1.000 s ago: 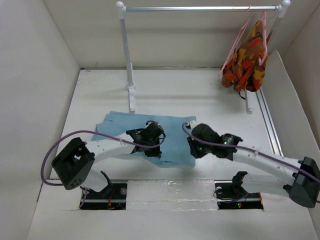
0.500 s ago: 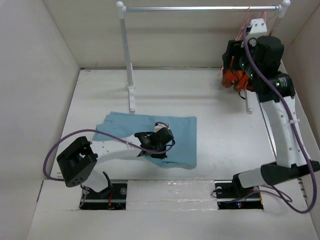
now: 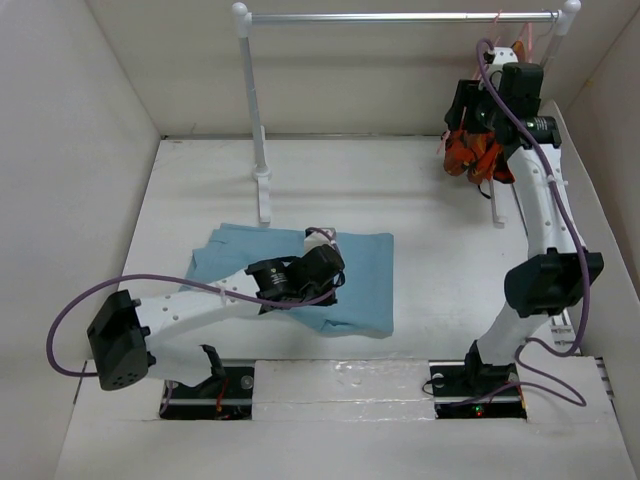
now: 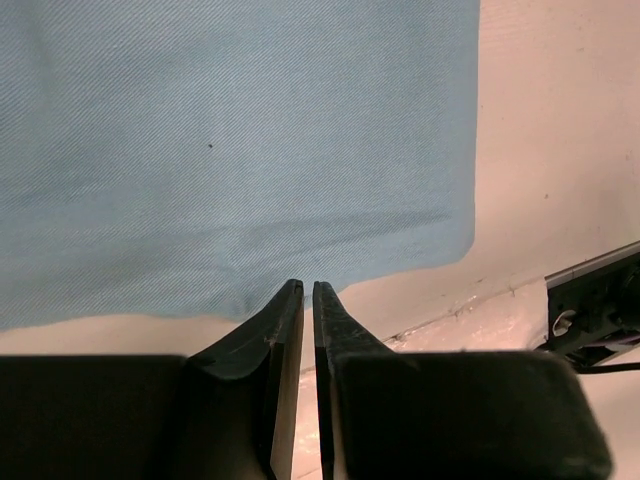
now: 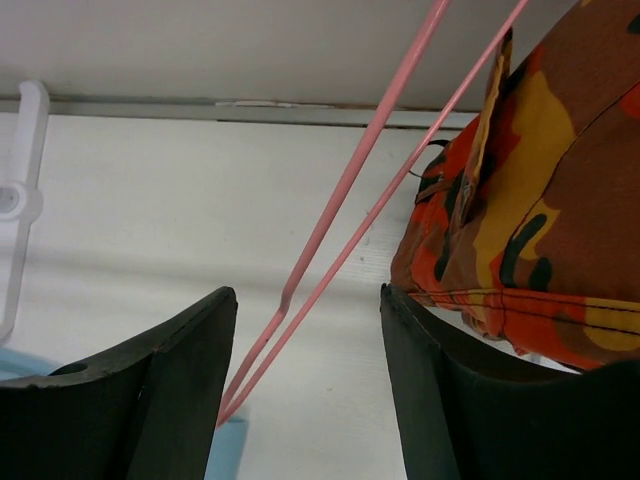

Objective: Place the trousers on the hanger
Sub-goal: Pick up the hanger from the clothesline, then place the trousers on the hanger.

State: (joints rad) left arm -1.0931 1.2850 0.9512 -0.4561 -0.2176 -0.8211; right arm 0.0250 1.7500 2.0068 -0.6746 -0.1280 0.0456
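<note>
Presently the trousers (image 3: 365,285) are laid flat on the bench (image 3: 440,240), near its front edge and left of centre, w/ the left arm stretched over them.

In the left wrist view the left pincer (image 4: 308,292) is seen w/ fingers almost together, only a thin slit left between them. Its tips are held well above the trousers (image 4: 240,150). No cloth can be made out in the slit, so the hem is not pinched. The cloth's right edge and one corner are seen just beyond, w/ bare bench past them.

The right arm is raised to the far right corner, up by the rail (image 3: 400,17), next to the patterned garment (image 3: 468,155) hung there.

In the right wrist view the right pincer (image 5: 305,292) is held wide apart, nothing clamped. The hanger (image 5: 345,190) is hung on the rail: two thin pink wires are run down diagonally through the gap between the fingers, closer to the left finger at the bottom. Contact w/ that finger cannot be told. The patterned garment (image 5: 540,230) is seen just beside the other finger, on its outer side.
</note>
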